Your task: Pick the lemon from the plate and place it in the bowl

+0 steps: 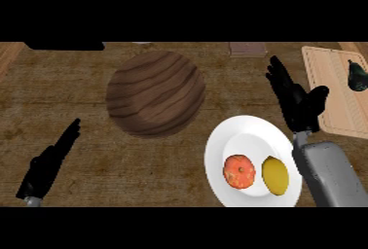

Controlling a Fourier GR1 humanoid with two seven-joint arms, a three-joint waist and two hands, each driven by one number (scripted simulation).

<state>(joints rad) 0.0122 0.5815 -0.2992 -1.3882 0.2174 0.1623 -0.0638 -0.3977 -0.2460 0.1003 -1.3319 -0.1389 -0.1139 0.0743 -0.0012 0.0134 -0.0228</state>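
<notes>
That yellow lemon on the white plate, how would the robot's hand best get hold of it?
Probably from above, fingers closing across the lemon's narrow middle. It lies flat on the plate, long axis running away from the robot, so its width is the shorter span. An orange fruit sits close on its left, leaving little room there. The right hand, open just beyond the plate, is nearest.

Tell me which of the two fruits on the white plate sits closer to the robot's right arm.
The yellow lemon; it lies on the plate's right side, beside the orange-red fruit.
</notes>
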